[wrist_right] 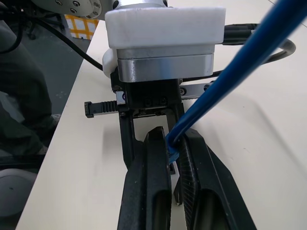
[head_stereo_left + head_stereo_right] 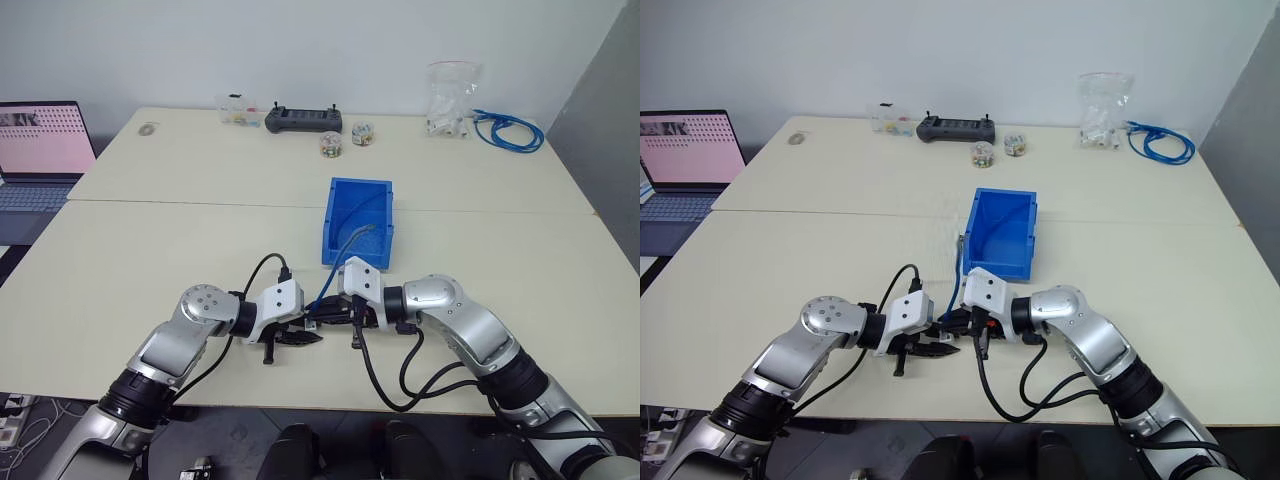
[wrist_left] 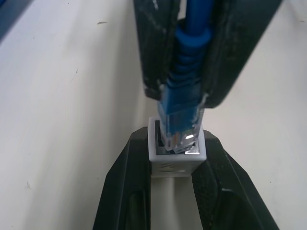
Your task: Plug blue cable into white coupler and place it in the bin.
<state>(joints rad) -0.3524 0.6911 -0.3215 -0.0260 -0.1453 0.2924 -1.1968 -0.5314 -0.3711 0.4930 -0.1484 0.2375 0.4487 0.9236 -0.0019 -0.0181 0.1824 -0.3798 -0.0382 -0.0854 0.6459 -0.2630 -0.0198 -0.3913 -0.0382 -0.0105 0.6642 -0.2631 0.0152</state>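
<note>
My left gripper point(image 3: 175, 142) is shut on the white coupler point(image 3: 176, 154), a tiny white block with its dark socket facing the other hand. My right gripper point(image 1: 173, 137) is shut on the blue cable point(image 1: 230, 72) just behind its clear plug point(image 3: 182, 136). The plug's tip sits in the coupler's socket. In the left eye view the two grippers meet tip to tip low over the near table, left gripper point(image 2: 303, 338) and right gripper point(image 2: 323, 320). The blue cable point(image 2: 338, 265) arcs up from them toward the bin point(image 2: 330, 215), which stands open-topped just beyond.
At the table's far edge are a black controller point(image 2: 303, 120), two small round jars point(image 2: 331, 145), a clear plastic bag point(image 2: 450, 100) and a coiled bundle of blue cable point(image 2: 510, 132). An open laptop point(image 2: 40, 150) stands at the far left. Black arm cables loop by both wrists.
</note>
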